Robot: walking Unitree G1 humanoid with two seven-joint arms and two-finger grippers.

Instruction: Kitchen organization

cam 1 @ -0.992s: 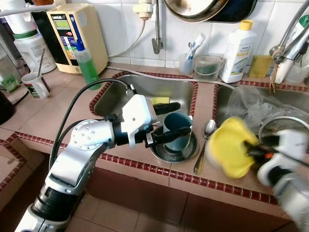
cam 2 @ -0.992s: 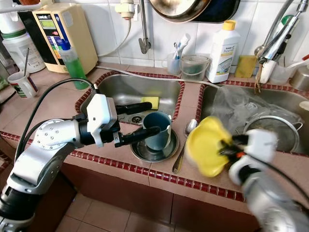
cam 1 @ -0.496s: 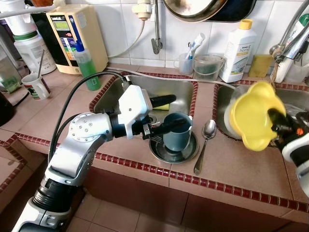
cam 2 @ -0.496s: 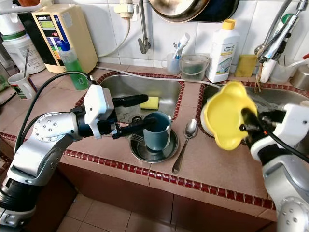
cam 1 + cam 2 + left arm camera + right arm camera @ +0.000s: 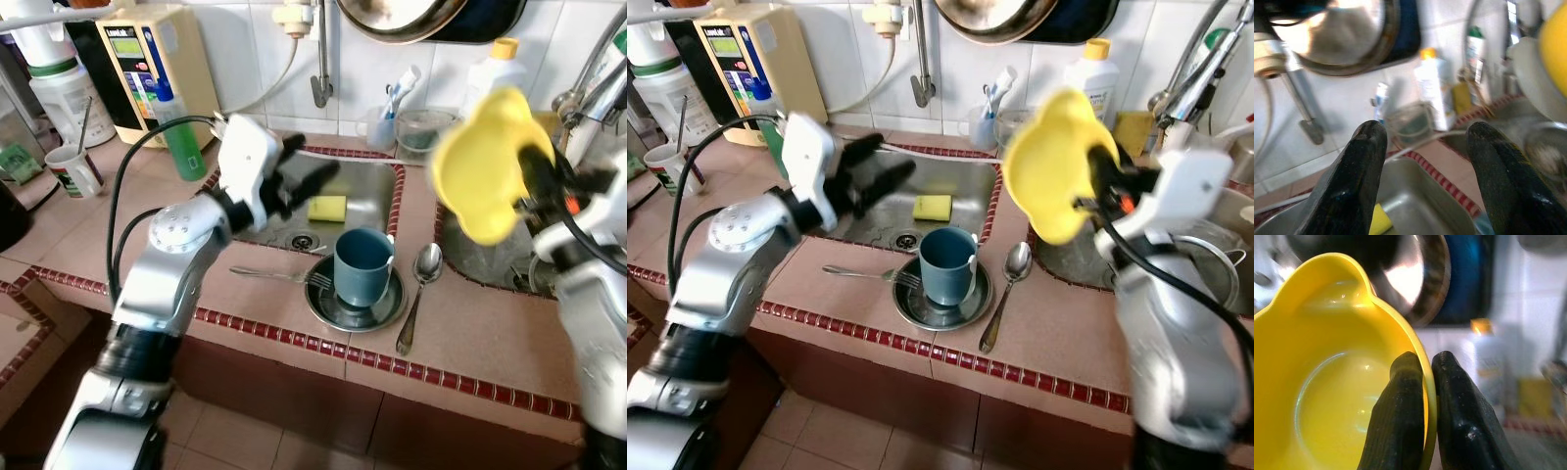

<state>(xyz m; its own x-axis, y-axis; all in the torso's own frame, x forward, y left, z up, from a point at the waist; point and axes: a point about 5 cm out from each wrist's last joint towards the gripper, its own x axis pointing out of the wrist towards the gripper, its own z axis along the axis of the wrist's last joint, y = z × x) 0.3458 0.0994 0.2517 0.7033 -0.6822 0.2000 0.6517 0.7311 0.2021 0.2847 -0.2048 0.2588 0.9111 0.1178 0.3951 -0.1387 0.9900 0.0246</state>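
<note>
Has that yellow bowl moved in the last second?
Yes. The right claw has lifted the yellow bowl almost straight up.

White-tiled wall (image 5: pixel 240 59), terracotta counter (image 5: pixel 470 328)

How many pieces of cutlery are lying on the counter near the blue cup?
2. A fork lies to the robot's left of the blue cup, tines reaching the steel saucer. A spoon lies to its right. More may be hidden in the sinks.
</note>
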